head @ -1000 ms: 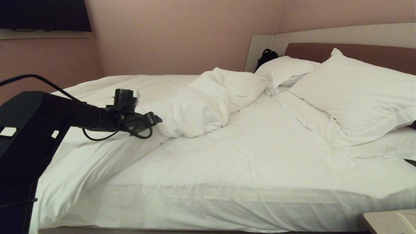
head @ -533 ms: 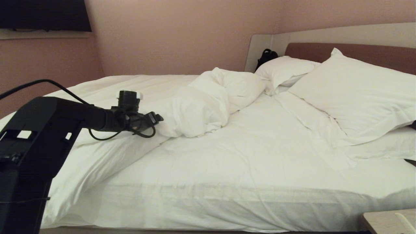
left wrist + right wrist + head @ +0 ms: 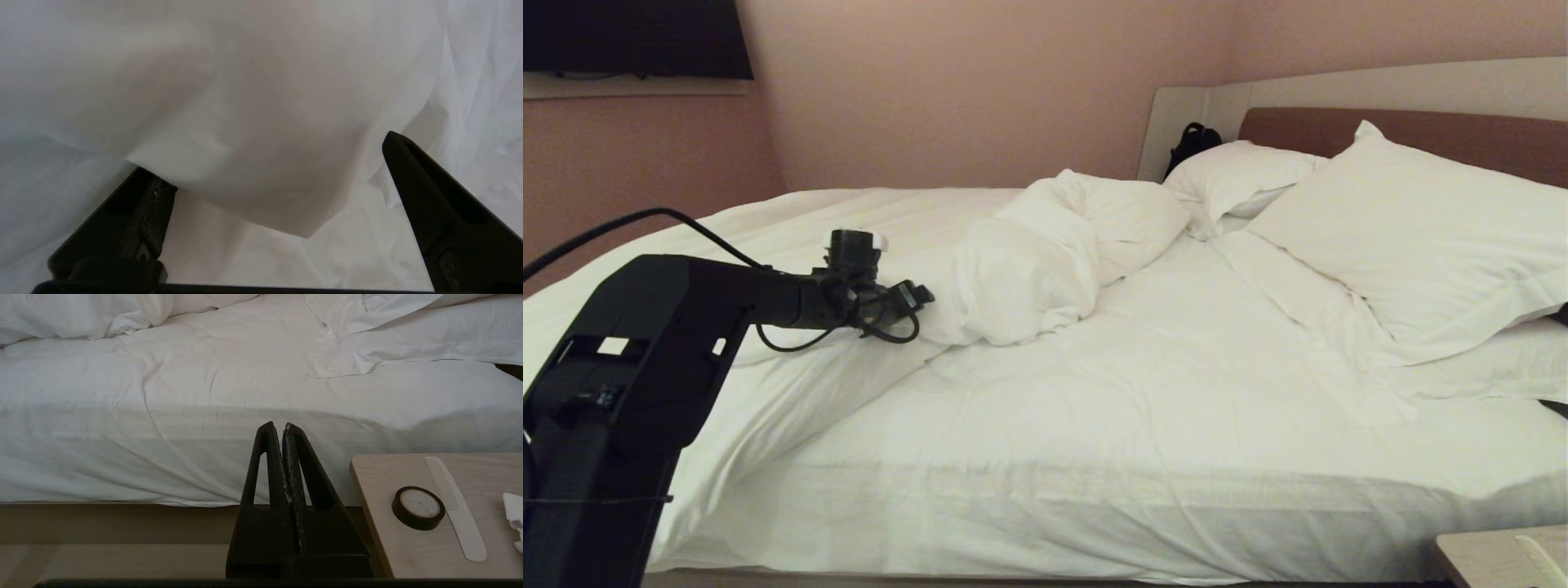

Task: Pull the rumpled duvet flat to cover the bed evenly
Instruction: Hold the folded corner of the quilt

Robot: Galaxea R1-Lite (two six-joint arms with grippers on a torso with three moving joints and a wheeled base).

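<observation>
The duvet lies bunched in a puffy white heap on the left half of the bed, trailing down over the near left corner. My left gripper reaches level across the bed, right up against the near side of the heap. In the left wrist view the left gripper is open wide, and a hanging fold of the duvet sits between the spread fingers, draped over one fingertip. My right gripper is shut and empty, low beside the mattress's near side.
Two plump pillows lean on the headboard, with a dark bag behind them. A bedside table at the near right holds a tape roll and a comb. Pink walls stand behind.
The left arm's forearm has sunk and shifted right toward the heap, so the gripper now points more level. Its tip has barely moved. The right arm has stayed still.
</observation>
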